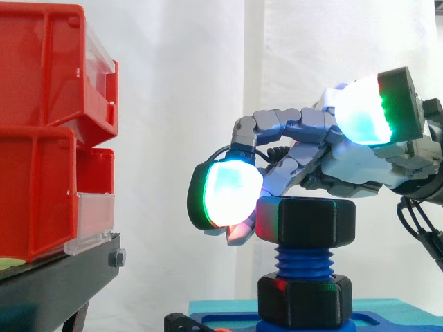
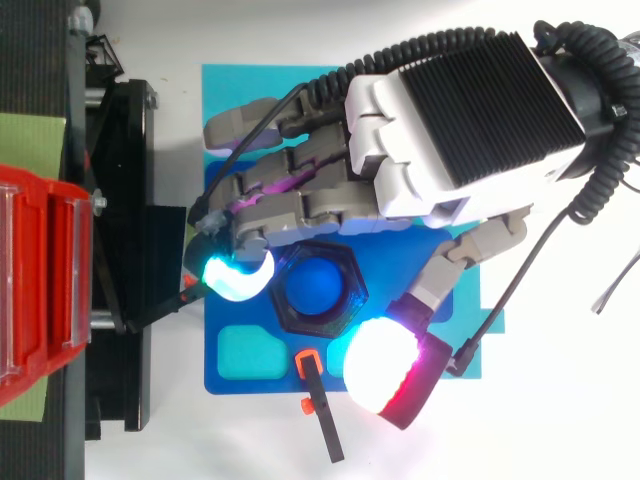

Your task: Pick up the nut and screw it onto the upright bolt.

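Black nut [image 1: 304, 220] sits threaded at the top of the upright blue bolt [image 1: 303, 261], above a second black hex collar [image 1: 304, 299]. Hand [image 2: 450, 120] arches over it, loosely spread, gripping nothing: one fingertip [image 1: 232, 194] against the nut's side, the thumb [image 1: 363, 114] raised clear.

Bright, even room light; white curtain [image 1: 180, 104] washed out; glow off the hand [image 2: 455, 110] blooms to glare; shadows soft.
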Controlling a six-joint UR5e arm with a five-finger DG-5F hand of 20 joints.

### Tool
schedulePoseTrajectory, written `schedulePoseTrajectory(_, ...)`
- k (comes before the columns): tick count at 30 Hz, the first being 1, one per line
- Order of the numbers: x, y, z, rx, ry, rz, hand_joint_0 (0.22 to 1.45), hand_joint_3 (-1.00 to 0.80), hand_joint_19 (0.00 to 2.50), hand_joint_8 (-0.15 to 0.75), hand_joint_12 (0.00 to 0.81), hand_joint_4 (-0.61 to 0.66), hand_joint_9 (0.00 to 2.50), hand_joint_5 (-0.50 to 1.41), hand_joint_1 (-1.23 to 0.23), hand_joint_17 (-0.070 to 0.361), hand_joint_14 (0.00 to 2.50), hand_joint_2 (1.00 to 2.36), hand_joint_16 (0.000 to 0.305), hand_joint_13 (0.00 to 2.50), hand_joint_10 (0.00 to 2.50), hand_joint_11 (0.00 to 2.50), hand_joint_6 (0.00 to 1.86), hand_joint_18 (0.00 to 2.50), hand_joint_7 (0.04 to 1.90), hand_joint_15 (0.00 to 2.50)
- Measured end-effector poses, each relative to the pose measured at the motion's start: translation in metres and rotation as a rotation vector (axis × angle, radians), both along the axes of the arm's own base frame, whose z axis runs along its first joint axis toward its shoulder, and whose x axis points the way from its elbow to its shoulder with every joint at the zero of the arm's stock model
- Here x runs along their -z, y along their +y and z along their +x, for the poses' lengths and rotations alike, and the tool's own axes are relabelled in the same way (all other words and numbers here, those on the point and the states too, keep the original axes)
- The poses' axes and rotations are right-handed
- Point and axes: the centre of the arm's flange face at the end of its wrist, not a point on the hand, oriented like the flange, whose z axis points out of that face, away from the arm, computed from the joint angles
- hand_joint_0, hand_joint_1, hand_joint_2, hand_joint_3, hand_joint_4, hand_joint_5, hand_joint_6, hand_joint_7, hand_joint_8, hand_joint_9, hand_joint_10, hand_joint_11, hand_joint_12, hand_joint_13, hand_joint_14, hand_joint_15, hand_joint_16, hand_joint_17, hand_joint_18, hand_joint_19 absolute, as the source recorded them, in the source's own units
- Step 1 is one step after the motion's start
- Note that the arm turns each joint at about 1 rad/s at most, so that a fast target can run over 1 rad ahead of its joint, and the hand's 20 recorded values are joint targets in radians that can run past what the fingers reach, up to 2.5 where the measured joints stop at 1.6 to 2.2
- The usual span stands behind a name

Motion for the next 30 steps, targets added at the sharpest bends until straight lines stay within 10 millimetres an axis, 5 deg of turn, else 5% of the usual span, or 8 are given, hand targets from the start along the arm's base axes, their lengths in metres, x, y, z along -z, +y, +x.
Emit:
schedulePoseTrajectory(12, 0.001, -0.005, -0.001, 0.007, 0.004, -0.007, 0.49, -0.5, 0.0, 0.297, 0.275, 0.23, 0.85, -0.03, -0.24, 0.054, 0.0, 1.0, 0.024, 0.79, 0.0, 0.0, 0.5, 0.45, 1.51, 0.0)
schedulePoseTrajectory(23, 0.0, -0.015, -0.003, 0.014, -0.003, -0.009, 0.5, -0.5, 0.0, 0.284, 0.276, 0.15, 1.0, -0.01, -0.26, 0.054, 0.0, 1.0, 0.024, 0.88, 0.0, 0.0, 0.65, 0.54, 1.32, 0.0)
schedulePoseTrajectory(30, 0.0, -0.022, -0.004, 0.016, -0.004, -0.011, 0.52, -0.5, 0.0, 0.164, 0.219, 0.05, 1.36, 0.02, -0.34, 0.052, 0.0, 1.0, 0.023, 1.09, 0.0, 0.06, 0.76, 0.81, 1.1, 0.08)
